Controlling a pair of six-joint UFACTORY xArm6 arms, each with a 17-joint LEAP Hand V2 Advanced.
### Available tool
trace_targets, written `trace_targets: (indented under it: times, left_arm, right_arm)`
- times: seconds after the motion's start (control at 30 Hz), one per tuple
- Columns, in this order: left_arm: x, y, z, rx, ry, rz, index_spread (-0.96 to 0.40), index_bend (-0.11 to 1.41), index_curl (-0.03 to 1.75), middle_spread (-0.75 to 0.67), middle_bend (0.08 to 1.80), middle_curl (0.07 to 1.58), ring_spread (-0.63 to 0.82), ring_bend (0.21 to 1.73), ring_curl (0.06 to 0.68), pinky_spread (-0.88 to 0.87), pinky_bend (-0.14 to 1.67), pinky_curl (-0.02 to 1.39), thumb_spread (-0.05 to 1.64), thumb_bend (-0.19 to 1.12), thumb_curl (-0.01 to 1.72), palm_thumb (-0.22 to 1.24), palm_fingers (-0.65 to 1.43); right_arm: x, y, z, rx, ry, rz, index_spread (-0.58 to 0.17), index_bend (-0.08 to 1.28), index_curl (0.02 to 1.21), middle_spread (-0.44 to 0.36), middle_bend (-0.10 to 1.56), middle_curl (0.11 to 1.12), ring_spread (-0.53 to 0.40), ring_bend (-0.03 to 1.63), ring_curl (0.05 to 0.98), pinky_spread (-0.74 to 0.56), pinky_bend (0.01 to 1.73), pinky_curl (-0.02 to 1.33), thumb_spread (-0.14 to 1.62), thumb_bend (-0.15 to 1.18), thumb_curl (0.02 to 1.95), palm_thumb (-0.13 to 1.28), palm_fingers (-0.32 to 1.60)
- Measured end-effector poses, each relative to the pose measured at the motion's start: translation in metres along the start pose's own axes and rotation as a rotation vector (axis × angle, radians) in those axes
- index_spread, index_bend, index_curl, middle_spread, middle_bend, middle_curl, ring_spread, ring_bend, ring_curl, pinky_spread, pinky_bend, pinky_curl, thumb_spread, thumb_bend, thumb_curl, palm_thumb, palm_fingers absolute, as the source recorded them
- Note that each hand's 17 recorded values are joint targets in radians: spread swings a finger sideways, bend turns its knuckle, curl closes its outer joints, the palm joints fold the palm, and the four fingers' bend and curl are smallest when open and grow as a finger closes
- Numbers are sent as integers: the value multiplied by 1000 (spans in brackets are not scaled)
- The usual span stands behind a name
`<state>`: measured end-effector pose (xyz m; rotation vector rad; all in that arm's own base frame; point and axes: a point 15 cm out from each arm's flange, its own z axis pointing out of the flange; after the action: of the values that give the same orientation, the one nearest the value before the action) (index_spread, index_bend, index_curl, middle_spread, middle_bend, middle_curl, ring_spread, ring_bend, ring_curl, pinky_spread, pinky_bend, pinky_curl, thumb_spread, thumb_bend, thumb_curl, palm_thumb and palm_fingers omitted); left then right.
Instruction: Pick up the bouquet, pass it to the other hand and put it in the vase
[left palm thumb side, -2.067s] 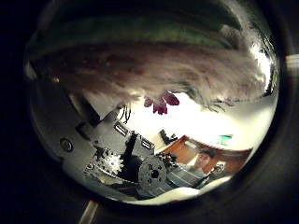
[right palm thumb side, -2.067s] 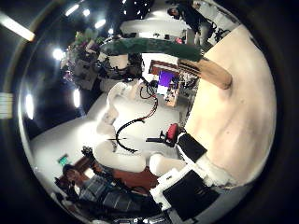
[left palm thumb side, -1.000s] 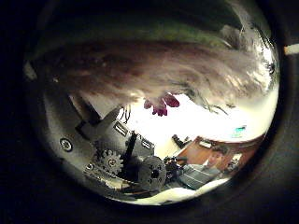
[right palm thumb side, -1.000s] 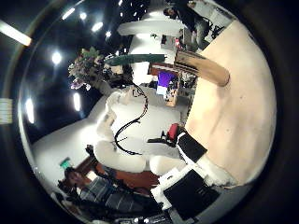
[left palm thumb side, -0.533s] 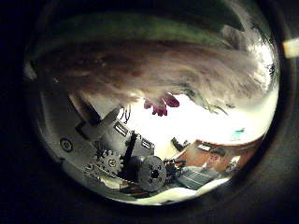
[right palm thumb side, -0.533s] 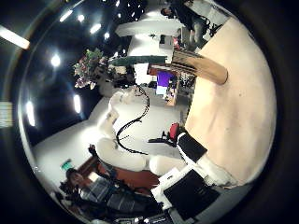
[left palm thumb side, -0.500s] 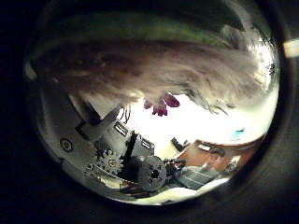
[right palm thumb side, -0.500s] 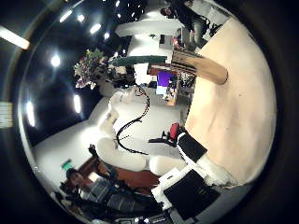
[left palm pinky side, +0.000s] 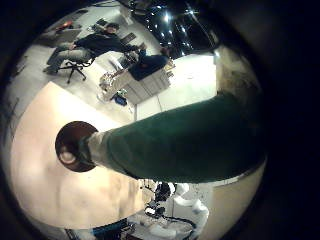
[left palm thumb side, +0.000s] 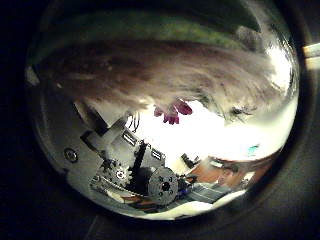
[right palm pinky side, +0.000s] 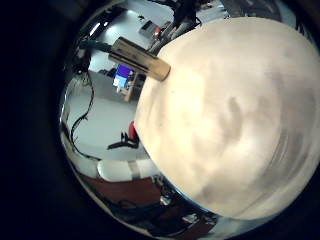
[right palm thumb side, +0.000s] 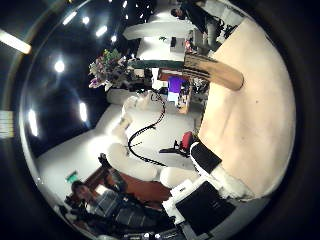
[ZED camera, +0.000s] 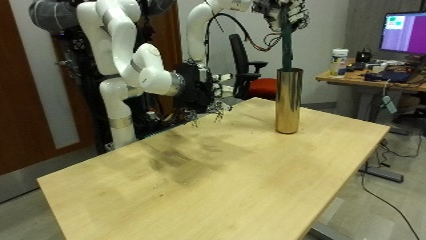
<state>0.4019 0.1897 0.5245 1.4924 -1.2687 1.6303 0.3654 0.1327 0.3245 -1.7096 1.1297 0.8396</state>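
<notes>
Since the earlier right thumb side frames, the bouquet (ZED camera: 285, 40) has swung in toward the vase (ZED camera: 286, 100). Its stem, formerly apart from the mouth, now meets it.

Bouquet: upright over the vase in the outside view, with the dark green wrapped stem running down to the rim. In the left little finger side view the stem (left palm pinky side: 185, 140) reaches the dark round mouth of the vase (left palm pinky side: 75, 147). Whether the tip is inside or only resting at the rim cannot be told.

Left hand (ZED camera: 273, 12): raised above the vase, closed round the upper part of the bouquet. Its thumb side view is filled by the bundle (left palm thumb side: 160, 75) lying close across the palm.

Vase: tall, narrow, brass-coloured, standing on the wooden table (ZED camera: 200, 190) toward its far edge.

Right hand (ZED camera: 200, 98): low over the table, well apart from the vase, fingers loose and holding nothing.

Assessment: insertion is under way, release not yet done.

Risks:
- A tall, narrow vase would likely tip under any sideways push from the stem.
- A tip caught on the rim could buckle the stem.
- Letting go before the stem is seated could drop the top-heavy bouquet onto the table.
</notes>
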Motion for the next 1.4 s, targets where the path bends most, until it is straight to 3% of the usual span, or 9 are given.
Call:
trace_targets:
  times: [0.2, 0.3, 0.4, 0.5, 0.63, 0.7, 0.83, 1.03, 1.4]
  left_arm:
    - [-18, -2, -1, -14, 0, -43, -680, 725, 1171, -490, 1126, 988, -399, 1426, 596, -666, 1038, 622, 230, -54, 857, 960, 1091]
    - [-23, 0, -2, -26, -22, -56, -677, 617, 1186, -493, 1036, 1001, -430, 1357, 569, -685, 1064, 620, 524, -71, 746, 750, 921]
    - [-27, -1, -5, -30, -36, -59, -671, 553, 1197, -494, 1035, 1014, -449, 1335, 556, -693, 1013, 607, 677, -61, 667, 668, 804]
    - [-26, 0, -5, -38, -38, -60, -585, 508, 1161, -460, 978, 972, -389, 1041, 474, -539, 698, 527, 845, -48, 528, 546, 256]
    - [-28, 1, -10, -41, -52, -52, -403, 434, 1063, -291, 694, 852, -102, 854, 399, -165, 526, 463, 867, -49, 456, 492, -62]
    - [-28, 2, -10, -44, -58, -50, -80, 161, 841, 88, 323, 637, 233, 725, 317, 207, 469, 395, 847, -46, 404, 424, -122]
    - [-27, 3, -25, -13, -71, -32, 112, 96, 620, 353, 167, 489, 422, 603, 261, 412, 406, 348, 822, -46, 373, 380, -160]
    - [-25, 9, -50, 37, -99, -16, 148, 110, 400, 503, 146, 348, 542, 508, 223, 524, 342, 310, 787, -42, 350, 330, -174]
    - [-25, 29, -77, 48, -155, -29, 97, 122, 237, 548, 147, 204, 612, 405, 201, 580, 269, 293, 760, -41, 342, 283, -165]
  right_arm:
    - [5, 1, 2, -6, -5, 13, -287, 166, 279, 206, 181, 279, 236, 440, 250, 417, 451, 315, 948, -26, 415, 778, 16]
    - [4, 0, 2, -5, -5, 11, -281, 165, 280, 206, 181, 278, 236, 442, 251, 419, 451, 315, 953, -26, 416, 781, 17]
    - [3, 1, 2, -10, -10, 11, -280, 165, 281, 206, 181, 278, 236, 443, 251, 419, 452, 315, 954, -26, 416, 781, 16]
    - [3, 1, 2, -9, -11, 11, -279, 166, 281, 206, 181, 277, 235, 445, 251, 420, 451, 314, 955, -26, 416, 781, 18]
    - [3, 2, 3, -13, -16, 14, -278, 164, 280, 206, 183, 278, 235, 443, 250, 419, 454, 314, 956, -25, 418, 785, 21]
    - [3, 3, 3, -15, -20, 14, -278, 163, 280, 206, 183, 278, 236, 444, 250, 418, 454, 314, 956, -25, 419, 785, 22]
    - [3, 5, 3, -17, -23, 17, -281, 167, 280, 206, 182, 278, 232, 445, 250, 418, 454, 314, 956, -26, 421, 785, 23]
    - [2, 7, 4, -22, -30, 19, -281, 167, 283, 206, 179, 276, 229, 447, 250, 418, 456, 314, 956, -25, 420, 788, 20]
    - [-2, 10, 5, -31, -40, 13, -281, 167, 285, 206, 180, 274, 227, 449, 249, 417, 458, 313, 954, -25, 419, 799, 20]
